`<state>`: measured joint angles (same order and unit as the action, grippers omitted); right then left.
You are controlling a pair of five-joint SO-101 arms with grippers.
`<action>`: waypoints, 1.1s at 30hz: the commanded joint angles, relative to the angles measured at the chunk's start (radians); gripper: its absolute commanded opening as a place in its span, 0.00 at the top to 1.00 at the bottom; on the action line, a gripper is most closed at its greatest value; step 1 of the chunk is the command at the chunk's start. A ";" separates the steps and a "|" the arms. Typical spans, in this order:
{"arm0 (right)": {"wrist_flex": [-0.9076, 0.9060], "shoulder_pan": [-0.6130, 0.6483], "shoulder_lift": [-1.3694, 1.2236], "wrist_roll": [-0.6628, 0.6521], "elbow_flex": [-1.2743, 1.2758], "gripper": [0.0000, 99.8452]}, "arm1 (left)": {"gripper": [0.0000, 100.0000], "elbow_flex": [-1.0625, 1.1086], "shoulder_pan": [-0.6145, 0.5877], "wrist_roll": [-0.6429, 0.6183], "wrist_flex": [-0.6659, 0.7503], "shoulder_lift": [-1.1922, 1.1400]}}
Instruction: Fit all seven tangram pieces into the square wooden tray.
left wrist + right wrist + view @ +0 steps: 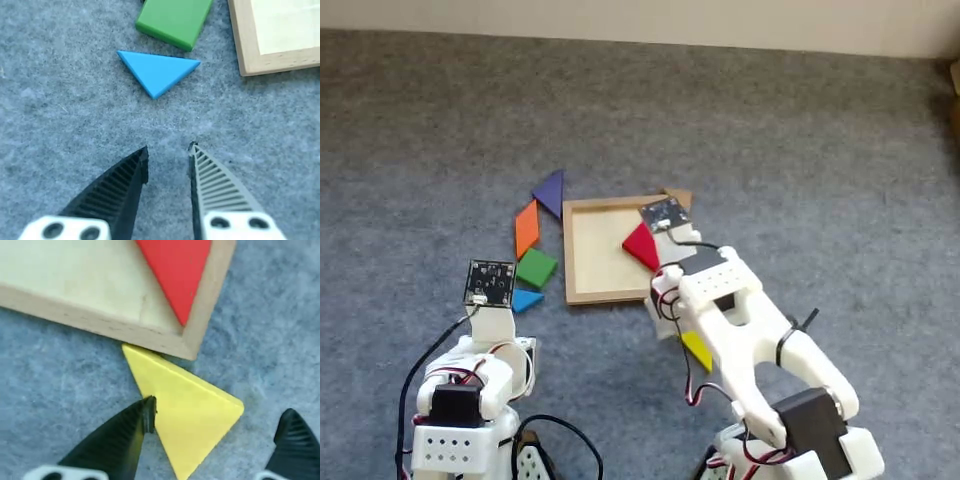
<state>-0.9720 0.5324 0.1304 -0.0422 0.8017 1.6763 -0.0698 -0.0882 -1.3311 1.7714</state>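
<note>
Wooden tray (pixel 567 252) lies on grey carpet (pixel 800 150), the red triangle (pixel 642 247) inside by its right rim. A yellow triangle (pixel 190 410) touches the tray's near corner outside, and the right gripper (pixel 220 412) is spread wide over it. The left gripper (pixel 168 148) hangs slightly parted, empty, near the blue triangle (pixel 157 71).

Grey carpet (pixel 770 130) with wooden tray (pixel 568 250), loose pieces (pixel 536 268)

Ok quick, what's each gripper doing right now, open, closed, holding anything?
Left gripper: jaws slightly open, empty, short of the blue triangle.
Right gripper: jaws wide open, astride the yellow triangle, not clamped on it.
</note>
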 commanded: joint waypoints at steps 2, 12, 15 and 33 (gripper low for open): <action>-0.033 0.053 -0.024 -0.002 0.004 0.62 | 0.86 0.019 -0.015 -0.006 -0.006 0.044; -0.005 0.048 -0.031 -0.002 0.005 0.71 | 0.86 0.019 -0.015 -0.006 -0.006 0.044; -0.001 0.045 -0.031 0.000 0.004 0.71 | 0.86 0.019 -0.015 -0.006 -0.006 0.044; -0.071 -0.070 -0.033 -0.327 -0.116 0.71 | 0.86 0.019 -0.015 -0.006 -0.006 0.044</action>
<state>-1.0349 0.4833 0.0951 -0.3184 0.7449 1.6763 -0.0698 -0.0882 -1.3311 1.7714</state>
